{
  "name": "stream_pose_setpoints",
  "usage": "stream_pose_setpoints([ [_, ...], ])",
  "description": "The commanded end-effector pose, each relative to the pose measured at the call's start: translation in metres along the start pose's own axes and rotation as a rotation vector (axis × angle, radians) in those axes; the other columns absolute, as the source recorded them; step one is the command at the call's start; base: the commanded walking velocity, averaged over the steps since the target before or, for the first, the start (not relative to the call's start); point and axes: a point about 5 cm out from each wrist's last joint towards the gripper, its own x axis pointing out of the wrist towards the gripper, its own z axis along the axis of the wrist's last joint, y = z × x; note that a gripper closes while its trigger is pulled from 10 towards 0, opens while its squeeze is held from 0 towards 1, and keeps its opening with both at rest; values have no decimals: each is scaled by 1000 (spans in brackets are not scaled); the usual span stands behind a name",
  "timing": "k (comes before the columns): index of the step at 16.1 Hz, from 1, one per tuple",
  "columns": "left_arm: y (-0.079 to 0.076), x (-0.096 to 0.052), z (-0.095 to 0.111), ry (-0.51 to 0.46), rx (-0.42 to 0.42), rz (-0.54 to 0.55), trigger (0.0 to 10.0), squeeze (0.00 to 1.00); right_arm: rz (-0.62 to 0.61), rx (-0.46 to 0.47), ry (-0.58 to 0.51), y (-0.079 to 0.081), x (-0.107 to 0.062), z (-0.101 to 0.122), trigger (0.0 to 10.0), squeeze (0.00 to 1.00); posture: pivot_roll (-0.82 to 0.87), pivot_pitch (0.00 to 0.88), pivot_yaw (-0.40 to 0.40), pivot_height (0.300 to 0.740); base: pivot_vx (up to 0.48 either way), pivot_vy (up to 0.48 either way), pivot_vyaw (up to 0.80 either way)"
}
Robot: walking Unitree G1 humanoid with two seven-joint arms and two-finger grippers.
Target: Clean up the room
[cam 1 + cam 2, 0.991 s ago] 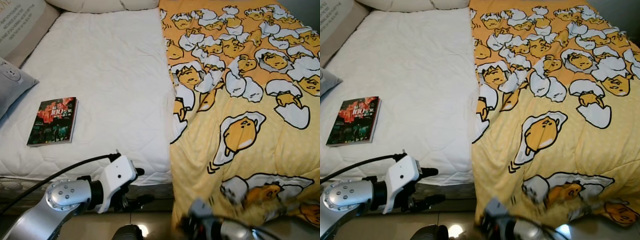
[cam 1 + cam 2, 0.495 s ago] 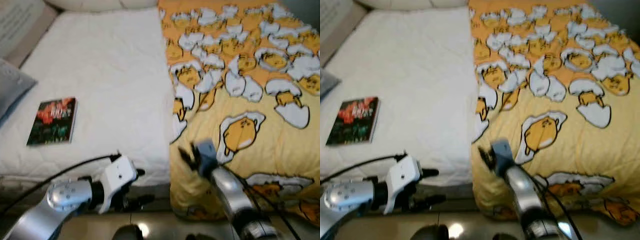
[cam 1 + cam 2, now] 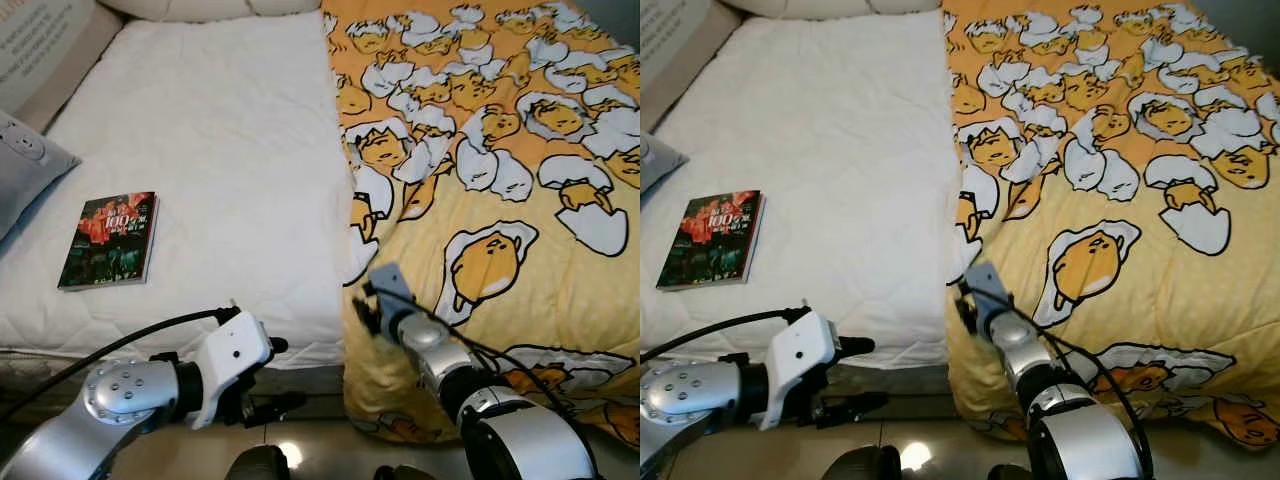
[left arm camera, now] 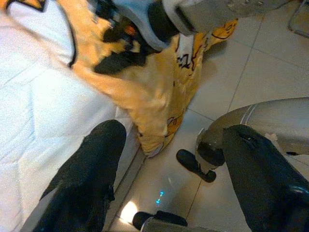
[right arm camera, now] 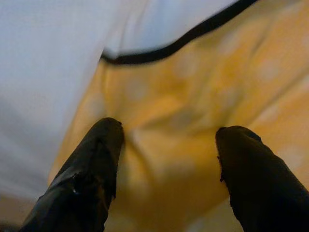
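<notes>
A yellow blanket (image 3: 500,180) printed with cartoon eggs covers the right half of the bed and hangs over its foot. The white mattress (image 3: 220,150) lies bare on the left half. My right gripper (image 3: 360,303) is at the blanket's left edge near the foot of the bed. In the right wrist view its fingers (image 5: 94,169) stand open, with yellow blanket cloth (image 5: 183,111) bulging between them. My left gripper (image 3: 285,372) hovers low in front of the bed's foot edge, open and empty, above the floor (image 4: 231,72).
A dark book (image 3: 110,240) lies on the mattress near its left side. A grey pillow (image 3: 25,165) rests at the far left, a white pillow (image 3: 200,8) at the head. Glossy tiled floor (image 3: 300,450) lies below the bed.
My right arm has risen from the bottom of the picture and reached forward to the blanket's left edge. The left arm has stayed where it was.
</notes>
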Motion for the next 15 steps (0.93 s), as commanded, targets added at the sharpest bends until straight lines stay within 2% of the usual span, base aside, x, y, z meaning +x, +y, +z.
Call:
stream_pose_setpoints([
  [1, -1, -4, 0, 10, 3, 1, 10000, 0, 2, 1, 42, 1, 0, -6, 4118, 0, 287, 165, 49, 740, 0, 0, 0],
  [2, -1, -6, -1, 19, 0, 6, 10000, 0, 3, 2, 64, 0, -1, -11, 0, 0, 293, 170, 46, 740, 0, 0, 0],
  [6, -1, -11, -7, 51, -11, 32, 10000, 0, -10, -17, 108, -8, -4, -21, 0, 0, 291, 184, 37, 740, 0, 0, 0],
  [9, -2, -9, -8, 53, -17, 41, 10000, 0, -4, 15, 93, -13, -4, -18, 0, 0, 285, 181, 39, 740, 0, 0, 0],
  [11, 3, -10, -12, 77, -18, 80, 10000, 0, -5, 50, 75, -16, -4, -14, 0, 0, 282, 178, 40, 740, 0, 0, 0],
  [15, 6, -10, -13, 72, -25, 94, 10000, 0, 39, 76, 67, -15, -4, -13, 0, 0, 277, 176, 43, 740, 0, 0, 0],
])
